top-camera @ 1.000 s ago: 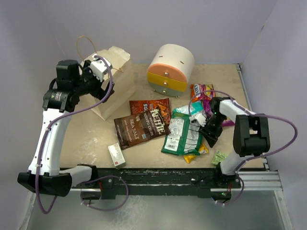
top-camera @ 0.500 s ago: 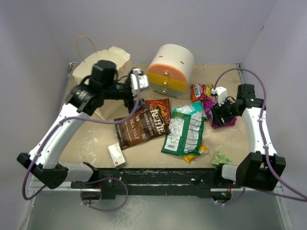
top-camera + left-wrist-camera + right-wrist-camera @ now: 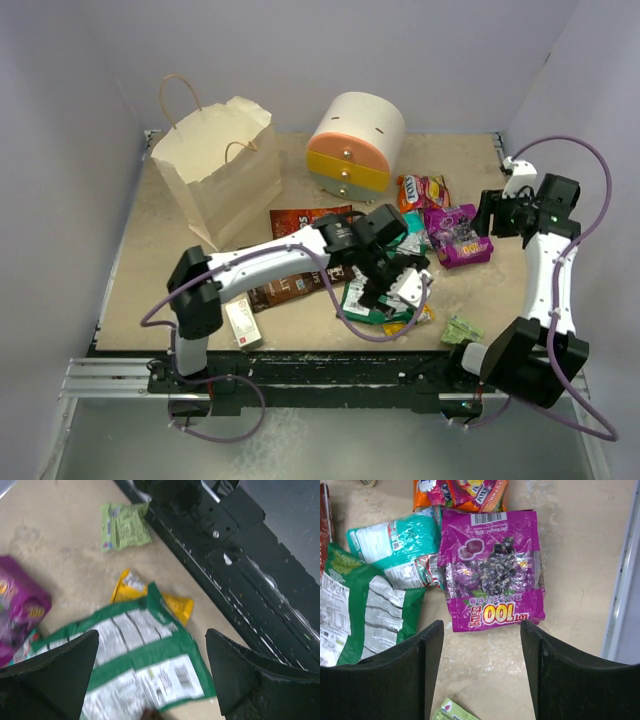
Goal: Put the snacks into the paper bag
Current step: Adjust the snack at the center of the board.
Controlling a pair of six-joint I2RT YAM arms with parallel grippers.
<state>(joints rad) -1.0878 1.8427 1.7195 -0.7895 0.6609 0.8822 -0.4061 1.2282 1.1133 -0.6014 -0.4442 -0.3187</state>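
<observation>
The paper bag (image 3: pixel 215 165) stands upright at the back left. The snacks lie mid-table: a red-brown chip bag (image 3: pixel 300 220), a dark brown one (image 3: pixel 272 290), a green bag with white label (image 3: pixel 140 665), a purple pack (image 3: pixel 492 570), an orange pack (image 3: pixel 460 492), a yellow pack (image 3: pixel 177 605) and a small green pack (image 3: pixel 124 526). My left gripper (image 3: pixel 392 290) hovers open and empty over the green bag's near end, as the left wrist view (image 3: pixel 152 680) shows. My right gripper (image 3: pixel 484 218) is open and empty just right of the purple pack, shown also in the right wrist view (image 3: pixel 482 675).
A round white-orange-yellow drawer unit (image 3: pixel 355 145) stands at the back centre. A small white box (image 3: pixel 242 322) lies near the front edge. A teal packet (image 3: pixel 395 542) lies between the green bag and the purple pack. The black front rail (image 3: pixel 240 575) is close to the left gripper.
My left arm has swung from the paper bag across to above the green bag. My right arm has drawn back to the right, away from the purple pack.
</observation>
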